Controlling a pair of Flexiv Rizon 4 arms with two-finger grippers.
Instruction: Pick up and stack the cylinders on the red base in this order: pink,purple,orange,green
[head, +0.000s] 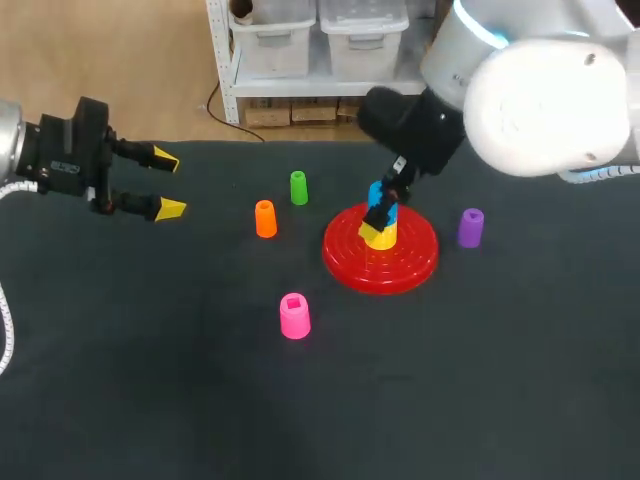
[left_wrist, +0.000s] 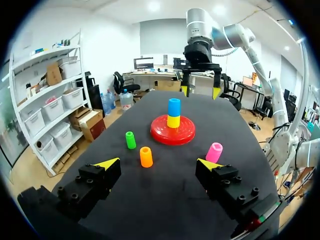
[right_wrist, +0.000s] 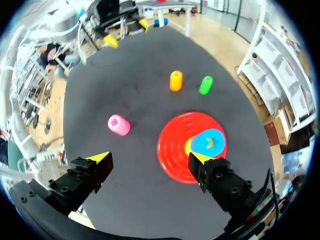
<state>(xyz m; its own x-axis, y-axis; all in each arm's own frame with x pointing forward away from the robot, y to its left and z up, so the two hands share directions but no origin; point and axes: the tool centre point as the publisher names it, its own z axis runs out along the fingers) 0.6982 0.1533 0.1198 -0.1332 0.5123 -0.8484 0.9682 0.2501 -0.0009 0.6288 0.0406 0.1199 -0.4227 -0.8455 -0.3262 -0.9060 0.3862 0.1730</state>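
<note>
While both arms sit over the dark table (head: 120, 400), we note the pink cylinder (head: 294, 316) nearest us. It is upright, alone on the cloth, with a square socket in its top face.

Next out is the base (head: 412, 262), a red ribbed disc lying flat, right of middle. On its centre stands a yellow cylinder (head: 379, 236) with a blue cylinder (head: 381, 200) on top. None of the four task colours is on the base. About level with it, the orange cylinder (head: 265, 218) stands to its left. The purple cylinder (head: 471, 227) stands just off its right rim, not touching. Farthest out, the green cylinder (head: 298, 187) stands upright near the orange one, apart from it.

Left gripper (head: 168, 184): at the table's left side, well apart from every cylinder, fingers spread, holding nothing. From its wrist, orange and green lie ahead to one side and pink to the other, with the base beyond.

Right gripper (right_wrist: 149, 160): above the base, fingers spread wide, holding nothing. From its wrist, the blue top lies just beside one finger, not between the two. Pink lies ahead.

In the way: the blue-on-yellow stack fills the base's centre.

Hard to see: in the head view the right arm's white joint covers the far right corner, and its gripper hides part of the stack. We find purple in the head view only and cannot make it out from either wrist.
</note>
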